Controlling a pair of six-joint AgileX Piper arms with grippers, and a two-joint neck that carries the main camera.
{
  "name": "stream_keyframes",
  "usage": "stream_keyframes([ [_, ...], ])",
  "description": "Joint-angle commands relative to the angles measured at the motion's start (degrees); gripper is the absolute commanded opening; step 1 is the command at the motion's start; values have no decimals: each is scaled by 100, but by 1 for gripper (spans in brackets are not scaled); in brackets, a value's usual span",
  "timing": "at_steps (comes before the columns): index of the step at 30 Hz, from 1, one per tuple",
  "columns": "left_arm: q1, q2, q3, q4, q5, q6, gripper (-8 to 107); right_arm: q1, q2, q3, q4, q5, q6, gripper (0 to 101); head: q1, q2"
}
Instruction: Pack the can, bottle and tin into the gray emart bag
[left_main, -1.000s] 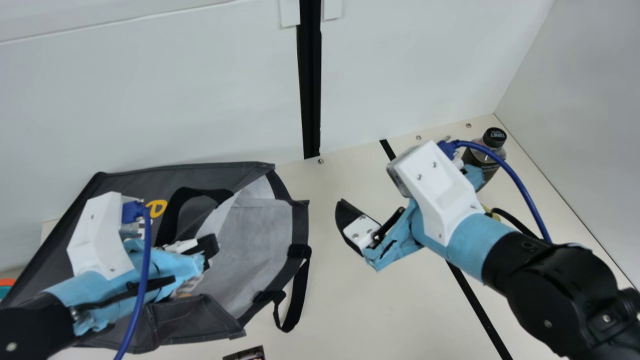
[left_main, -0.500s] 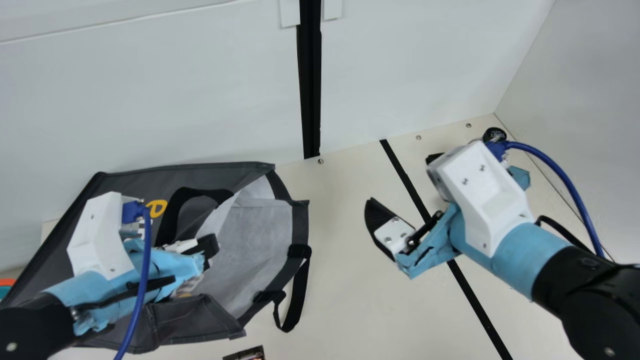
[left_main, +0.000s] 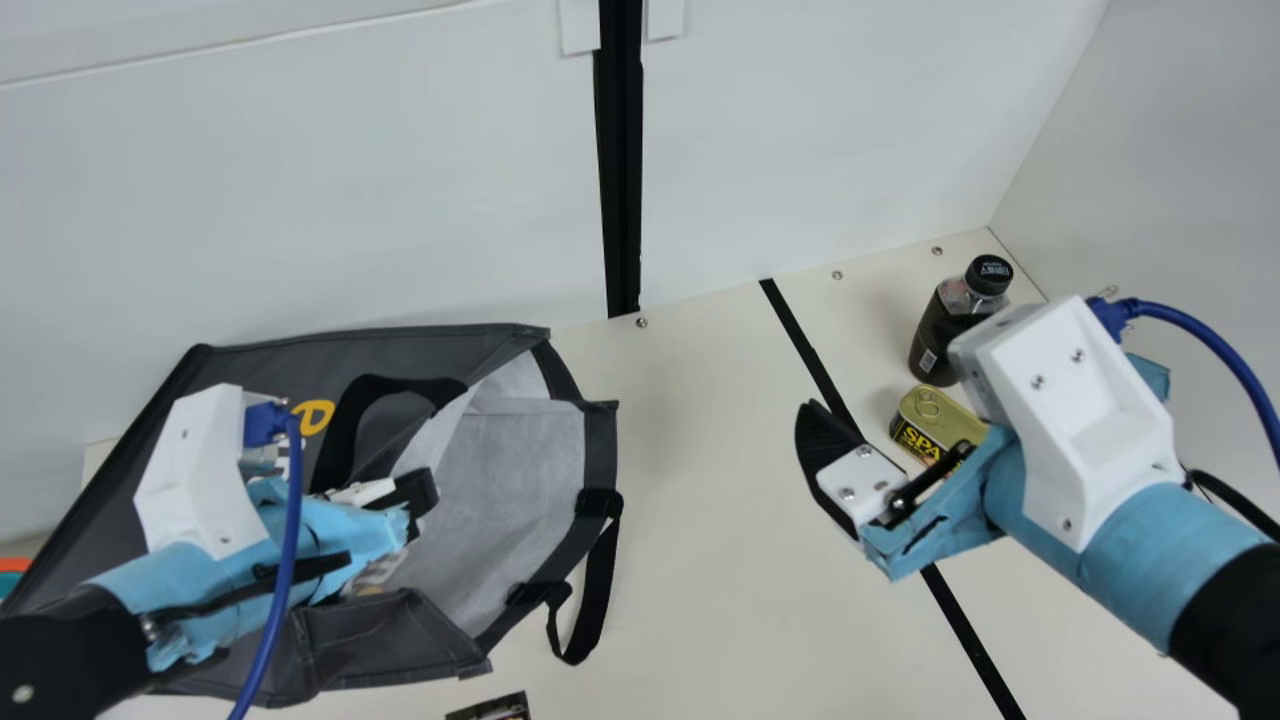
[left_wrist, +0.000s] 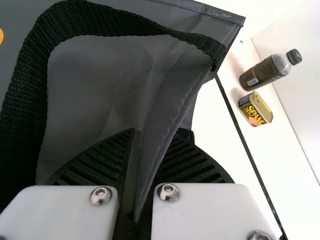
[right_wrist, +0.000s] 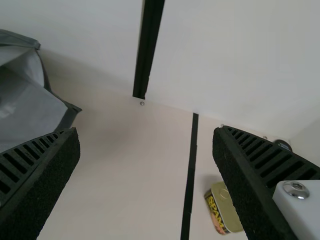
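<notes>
And it's cloth at my left fingers (left_wrist: 102, 160), ribbed and matt themselves! The bag (left_main: 250, 365) looks dull and creased, its strap (left_wrist: 27, 85) coarse woven webbing, its lining (left_main: 520, 480) soft matt fabric. Shiny metal tops the tin (left_main: 945, 408); glossy, smooth plastic for the bottle (left_main: 935, 335); the table (left_main: 700, 450), smooth!
</notes>
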Motion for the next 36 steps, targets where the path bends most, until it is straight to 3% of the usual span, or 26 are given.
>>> stream_keyframes([
  [1, 0, 0, 0, 0, 0, 0, 10, -66, -38, -15, -91, 36, 89, 91, -130, -5],
  [21, 0, 0, 0, 0, 0, 0, 10, -765, -245, -477, -1233, 1003, 1323, 91, -130, -5],
  [36, 0, 0, 0, 0, 0, 0, 10, -790, -32, -1061, -2073, 1828, 2093, 91, -130, -5],
])
